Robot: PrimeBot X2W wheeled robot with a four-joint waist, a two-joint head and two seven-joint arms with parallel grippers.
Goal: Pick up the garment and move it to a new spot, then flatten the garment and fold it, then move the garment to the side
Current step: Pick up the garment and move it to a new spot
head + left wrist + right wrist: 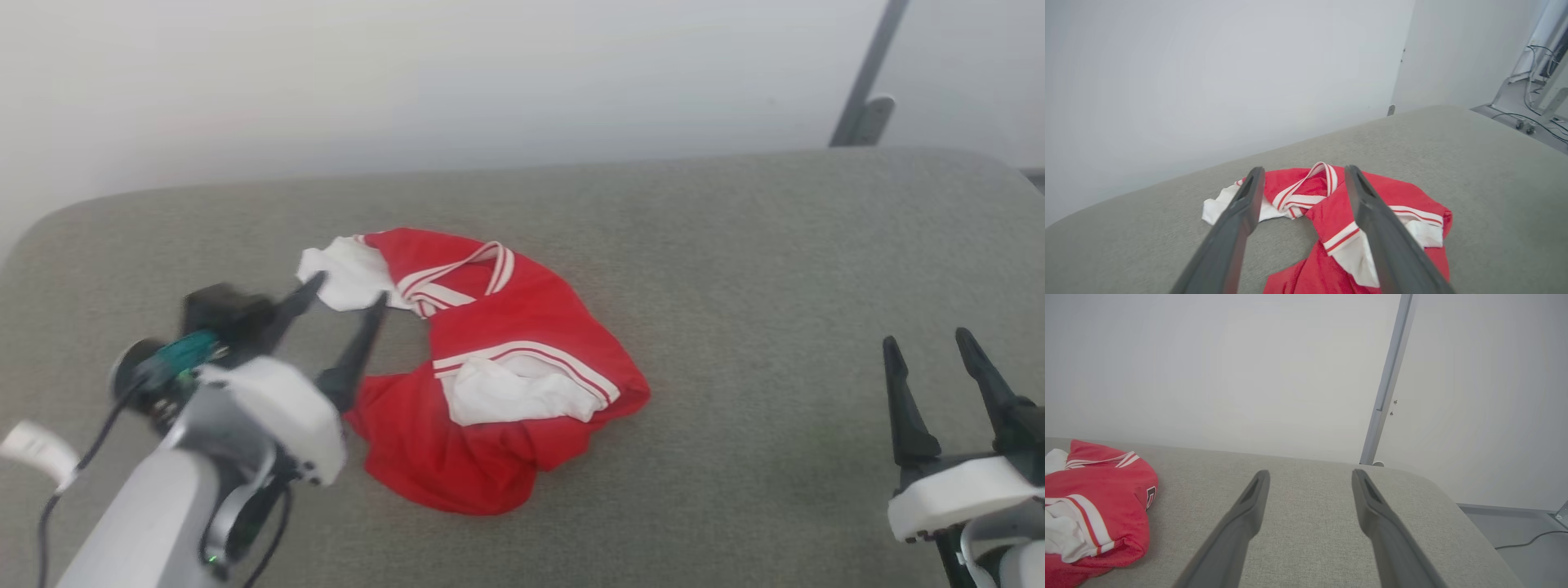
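Free room: bare grey fabric table [759,261], right half of the head view and the strip beneath the wall [408,82].
Obstacles: crumpled garment [506,384], heaped centre left; left pincer [350,288], jaws apart, at its left edge; right pincer [925,337], jaws apart, lower right corner, well apart from it; dark post [867,73], upper right.

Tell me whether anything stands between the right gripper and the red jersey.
Nothing visible does. Bare grey cushion lies between the open right gripper and the crumpled garment to its left.
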